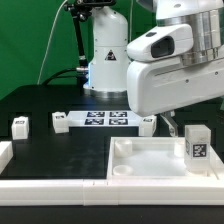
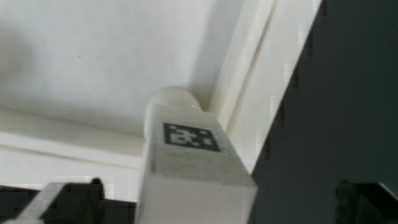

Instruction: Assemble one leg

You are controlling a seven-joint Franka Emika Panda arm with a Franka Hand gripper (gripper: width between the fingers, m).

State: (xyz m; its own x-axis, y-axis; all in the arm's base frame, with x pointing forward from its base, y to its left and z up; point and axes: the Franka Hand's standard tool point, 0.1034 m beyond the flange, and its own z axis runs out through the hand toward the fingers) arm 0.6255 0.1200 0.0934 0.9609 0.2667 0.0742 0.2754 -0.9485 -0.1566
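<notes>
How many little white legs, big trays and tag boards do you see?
legs: 4
tabletop: 1
marker board: 1
Total: 6

Tagged leg (image 2: pixel 185 165) beside tabletop rim (image 2: pixel 263 75)

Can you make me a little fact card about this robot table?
table: black table
tabletop: large white square tray-like tabletop, lying flat
leg: small white stubby plastic leg, upright in the tabletop, near its rim
marker board: thin flat white marker board, on the table
gripper: two-finger gripper, open, fingers either side of the leg
</notes>
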